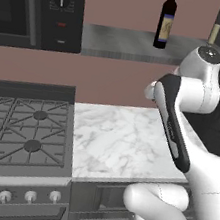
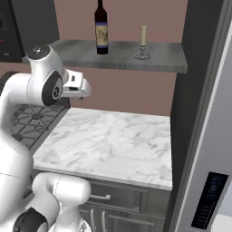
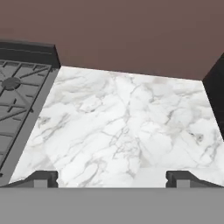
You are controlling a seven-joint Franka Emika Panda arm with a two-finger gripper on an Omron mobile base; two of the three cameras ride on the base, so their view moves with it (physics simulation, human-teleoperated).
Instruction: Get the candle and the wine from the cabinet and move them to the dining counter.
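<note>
your tool (image 3: 112, 177) hung with its jaws spread wide and nothing between them, above the marble bench (image 3: 127, 127) beside the gas stove (image 1: 19, 132). the wine (image 2: 101, 28) stood upright on the cabinet (image 2: 127, 56) shelf, and the candle (image 2: 143, 41) stood well apart from it, toward the shelf's right end.

The wine bottle (image 2: 101, 27) is near-black with a cream-gold label; the candle (image 2: 143, 35) is cream in a grey holder. The shelf (image 2: 118, 54) is streaked grey, the marble counter (image 3: 127, 127) white with grey veins, the wall (image 2: 136, 20) dusky pink.
</note>
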